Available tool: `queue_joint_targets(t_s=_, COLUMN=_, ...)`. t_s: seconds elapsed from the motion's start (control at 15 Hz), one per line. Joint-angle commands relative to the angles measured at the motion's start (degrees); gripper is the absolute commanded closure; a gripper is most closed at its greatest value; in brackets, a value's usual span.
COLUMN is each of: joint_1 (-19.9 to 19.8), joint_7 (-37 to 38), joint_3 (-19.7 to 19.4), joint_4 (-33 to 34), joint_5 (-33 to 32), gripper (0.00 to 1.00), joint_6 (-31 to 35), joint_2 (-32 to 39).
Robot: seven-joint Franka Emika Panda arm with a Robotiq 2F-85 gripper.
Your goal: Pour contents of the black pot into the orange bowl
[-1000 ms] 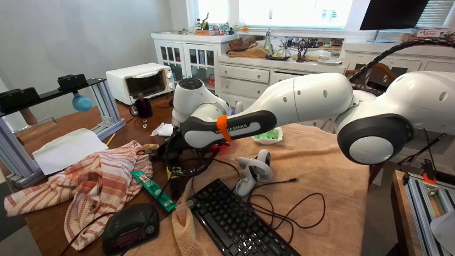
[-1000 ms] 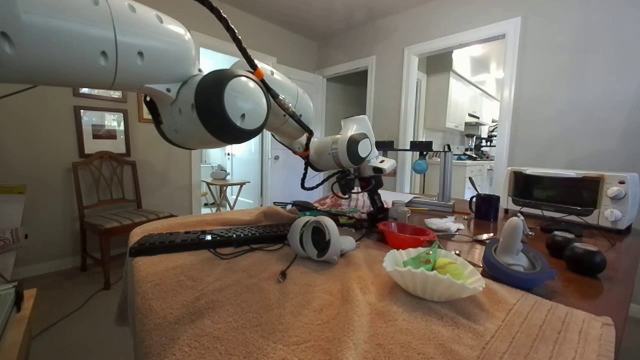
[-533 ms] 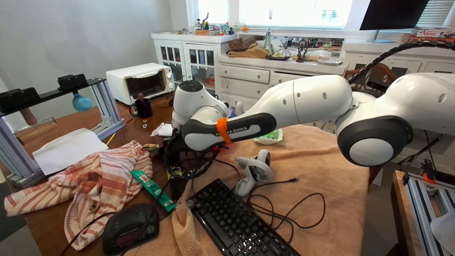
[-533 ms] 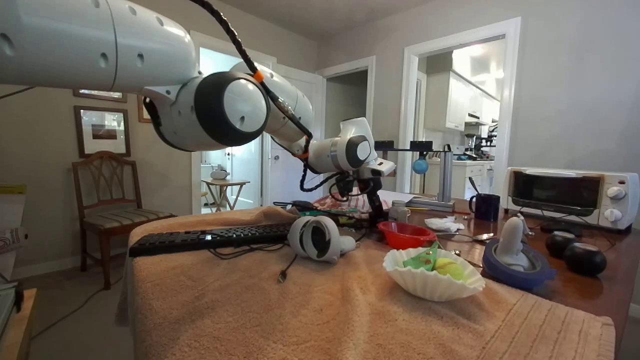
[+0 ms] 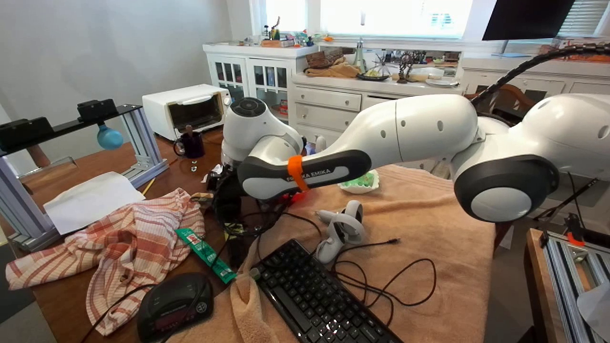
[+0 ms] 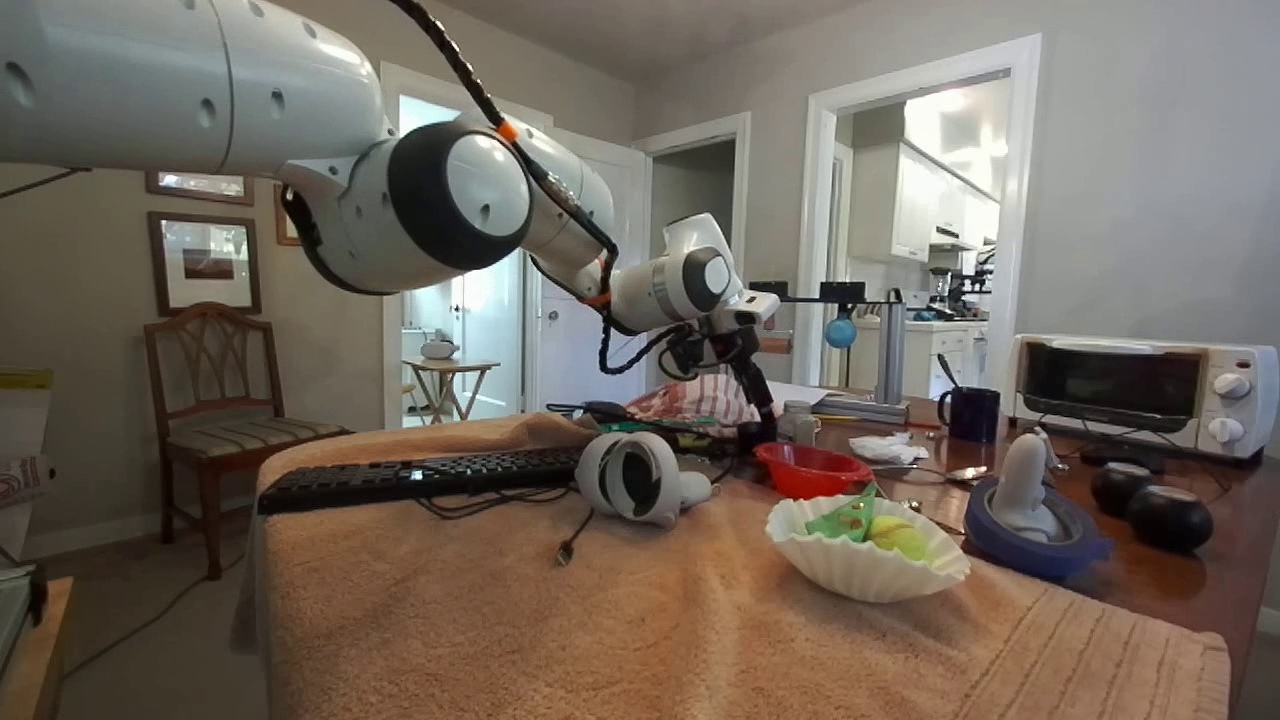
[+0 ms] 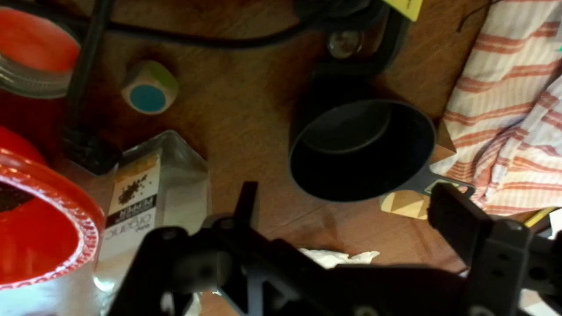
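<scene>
Wooden table (image 7: 246, 118): gripper (image 7: 346, 193) standing parted near black pot (image 7: 360, 171)

Operating remotely, I'm watching the white arm (image 5: 424, 131) hanging above the table in both exterior views. A tan towel (image 6: 620, 620) is covering part of it; a striped cloth (image 7: 505, 105) is lying rumpled at the wrist view's right. I'm seeing the gripper's two fingers (image 7: 465, 224) standing well apart. At that view's left, the red bowl (image 7: 39, 241) is sitting; the black pot is resting on the wood, mouth facing the camera, inside too dark for me to read. Between them, a pepper container (image 7: 149, 197) is showing.
</scene>
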Motion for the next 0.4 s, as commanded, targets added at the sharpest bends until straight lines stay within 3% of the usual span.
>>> queue_joint_targets(t_s=0.0, joint_1=2.18, joint_7=2.08, joint_3=-3.74, joint_4=0.0, joint_5=-3.74, gripper=0.0, joint_6=-3.77, joint_2=-1.39)
queue_joint_targets(t_s=0.2, joint_1=3.99, joint_7=-2.39, joint_3=-6.04, joint_4=-0.07, joint_5=-7.87, gripper=0.0, joint_6=-8.94, joint_2=-2.44)
queue_joint_targets(t_s=0.27, joint_1=2.69, joint_7=-0.65, joint_3=-4.22, joint_4=0.01, joint_5=-6.2, gripper=0.0, joint_6=-5.61, joint_2=-1.83)
queue_joint_targets(t_s=0.33, joint_1=3.18, joint_7=-1.16, joint_3=-4.73, joint_4=0.01, joint_5=-6.96, gripper=0.0, joint_6=-6.78, joint_2=-2.11)
